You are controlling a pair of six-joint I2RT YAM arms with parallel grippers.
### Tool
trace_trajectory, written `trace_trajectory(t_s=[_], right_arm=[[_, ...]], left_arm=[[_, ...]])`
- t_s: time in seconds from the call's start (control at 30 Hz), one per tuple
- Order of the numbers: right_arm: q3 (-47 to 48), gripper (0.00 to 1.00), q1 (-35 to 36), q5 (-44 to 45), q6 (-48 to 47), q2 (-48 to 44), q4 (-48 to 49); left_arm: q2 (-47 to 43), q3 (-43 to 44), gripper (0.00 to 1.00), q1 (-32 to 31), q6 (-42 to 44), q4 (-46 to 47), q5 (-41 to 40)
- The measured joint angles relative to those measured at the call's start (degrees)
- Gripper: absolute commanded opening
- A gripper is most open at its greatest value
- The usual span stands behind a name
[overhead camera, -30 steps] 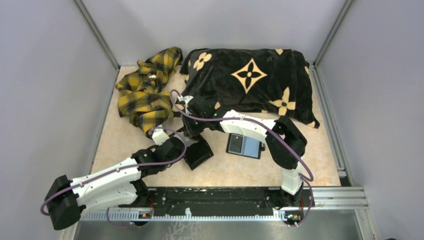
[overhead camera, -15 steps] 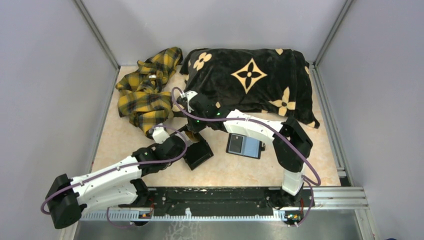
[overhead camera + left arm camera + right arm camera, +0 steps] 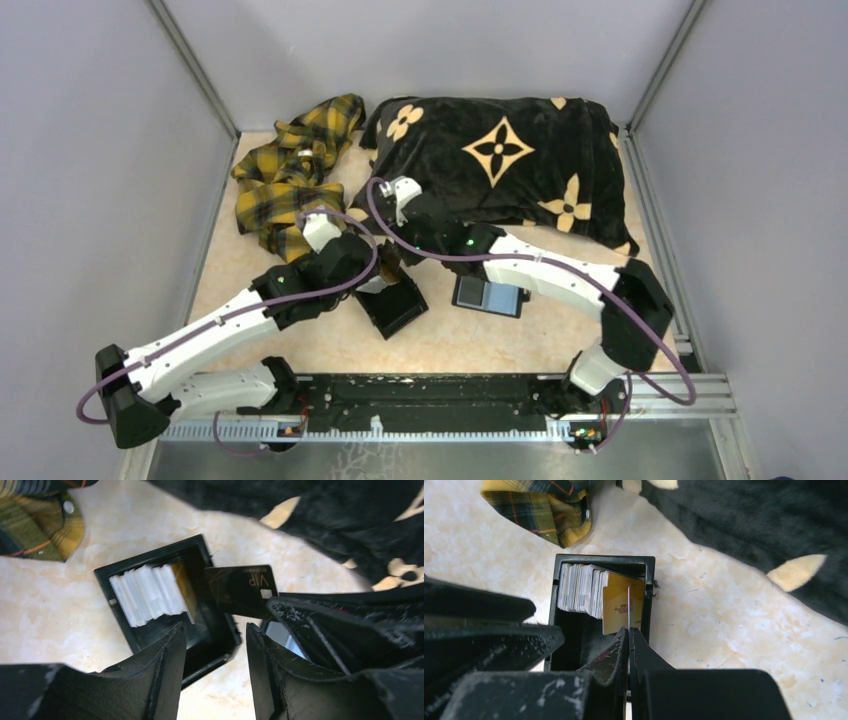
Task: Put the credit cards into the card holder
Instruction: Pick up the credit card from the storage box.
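Our right jaws have shut on a thin black plastic card (image 3: 242, 589). Our right arm's elbow (image 3: 635, 310) swung out sideways, and our white left arm (image 3: 230, 325) reached farther forward.

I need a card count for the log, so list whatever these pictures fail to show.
Top view: what is in the black tray, partly under the left arm and too small.
Left wrist view: how many white cards, blurred together.
Left wrist view: the held card, small print too small; the right gripper covers one corner.
Top view: whether the card holder holds cards, too small; the right arm crosses its edge.
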Motion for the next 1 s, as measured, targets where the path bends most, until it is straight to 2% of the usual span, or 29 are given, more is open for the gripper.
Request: trace_trajectory(t_s=[0.3, 0.43, 0.53, 0.77, 1.0], right_arm=[[-10.47, 0.00, 1.53, 5.38, -2.58, -13.94, 6.71], [-14.01, 0.00, 1.88, 5.55, -1.75, -19.76, 7.13], [-16.63, 0.00, 1.88, 5.29, 0.59, -25.55, 6.16], [-19.43, 0.00, 1.88, 3.30, 7.23, -37.31, 3.61], [-22.38, 0.00, 0.61, -2.36, 12.41, -41.64, -0.33]], left_arm=[[2.69, 14.12, 0.57, 0.02, 1.68, -3.93, 1.79], [3.34, 17.29, 0.56, 0.02, 5.73, -2.82, 3.91], [1.99, 15.08, 0.56, 0.26, 11.41, 1.49, 6.69], [-7.54, 0.02, 0.63, 3.26, 25.62, 17.55, 17.18], [-5.70, -2.80, 0.67, 6.36, 36.46, 27.78, 31.85]])
